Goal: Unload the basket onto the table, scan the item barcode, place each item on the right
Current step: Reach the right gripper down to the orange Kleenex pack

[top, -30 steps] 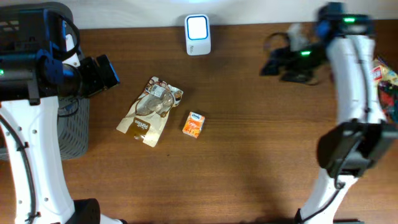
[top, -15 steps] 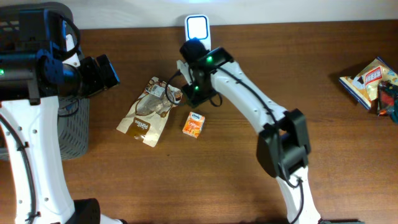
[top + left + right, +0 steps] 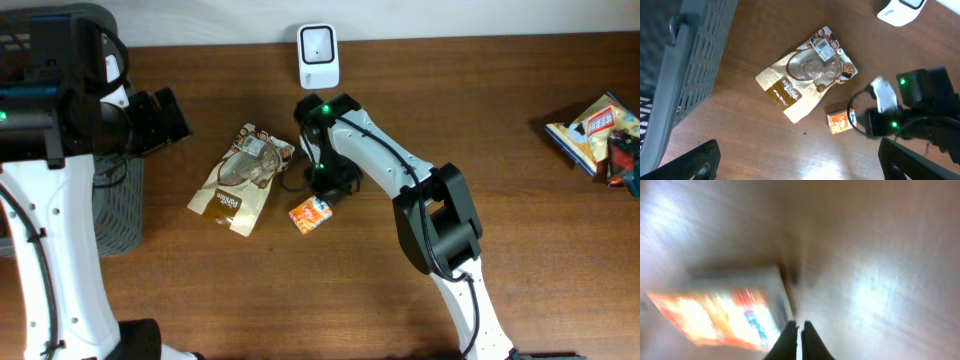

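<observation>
At the tabletop's middle, one small orange box is seen nudged and turned since a moment ago. The right gripper has been swung across, and its fingers are pressed together just beside the box, with nothing held, so a fresh grasp is judged necessary. The left gripper is held with fingers wide. Counted beyond: one brown pouch and, farthest, one white scanner.

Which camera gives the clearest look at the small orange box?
The left wrist view: the small orange box lies sharp and large beside the snack pouch. Overhead shows it whole but smaller. The right wrist view is close, yet shows only a motion-blurred smear of it.
</observation>
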Controlling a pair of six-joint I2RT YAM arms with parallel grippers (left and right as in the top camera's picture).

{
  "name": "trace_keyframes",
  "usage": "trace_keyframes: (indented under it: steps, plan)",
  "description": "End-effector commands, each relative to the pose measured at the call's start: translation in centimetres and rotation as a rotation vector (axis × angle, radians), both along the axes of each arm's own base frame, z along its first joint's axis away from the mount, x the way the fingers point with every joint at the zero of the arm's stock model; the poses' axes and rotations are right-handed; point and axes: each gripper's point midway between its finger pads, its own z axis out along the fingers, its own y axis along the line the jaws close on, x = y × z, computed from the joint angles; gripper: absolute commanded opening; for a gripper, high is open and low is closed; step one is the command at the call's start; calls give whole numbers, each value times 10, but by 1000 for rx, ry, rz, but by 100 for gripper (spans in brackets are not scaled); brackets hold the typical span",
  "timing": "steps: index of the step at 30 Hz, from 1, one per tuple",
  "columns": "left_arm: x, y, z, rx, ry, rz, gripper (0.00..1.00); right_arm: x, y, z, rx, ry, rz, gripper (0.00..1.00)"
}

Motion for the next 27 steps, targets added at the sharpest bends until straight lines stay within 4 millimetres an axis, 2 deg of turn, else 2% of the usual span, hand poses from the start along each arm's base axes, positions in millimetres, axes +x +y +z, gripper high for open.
trace_keyframes:
  steps: [1,3,4,7,9,11,13,15,17,19,20,21,24,25,26,27]
  plan:
    - [-1,0,2,0,-5,7,99,-19,-14,31,-56,56,-39,9]
    - [-1,0,2,0,-5,7,99,-21,-9,54,-15,24,32,17]
    - [-1,0,2,0,-5,7,99,-16,-3,59,25,-16,104,20]
    - [-1,0,2,0,-5,7,99,11,22,57,132,-157,270,48]
    - [-1,0,2,-1,-5,7,99,36,41,57,202,-276,314,48]
    - [-1,0,2,-1,-5,7,99,48,55,56,263,-336,363,48]
    - [-1,0,2,0,-5,7,99,44,65,49,331,-324,379,45]
    - [-1,0,2,0,-5,7,99,31,69,34,369,-272,376,34]
    - [-1,0,2,0,-5,7,99,22,63,20,348,-230,365,31]
    - [-1,0,2,0,-5,7,99,3,50,-2,315,-157,357,27]
    - [-1,0,2,0,-5,7,99,-4,44,-8,299,-129,354,21]
    - [-1,0,2,0,-5,7,99,-10,39,-10,281,-102,350,19]
    - [-1,0,2,0,-5,7,99,-23,9,3,111,-32,249,21]
    - [-1,0,2,0,-5,7,99,-27,7,11,105,-13,244,24]
    - [-1,0,2,0,-5,7,99,-32,5,20,100,5,244,30]
    - [-1,0,2,0,-5,7,99,-35,4,30,96,13,245,41]
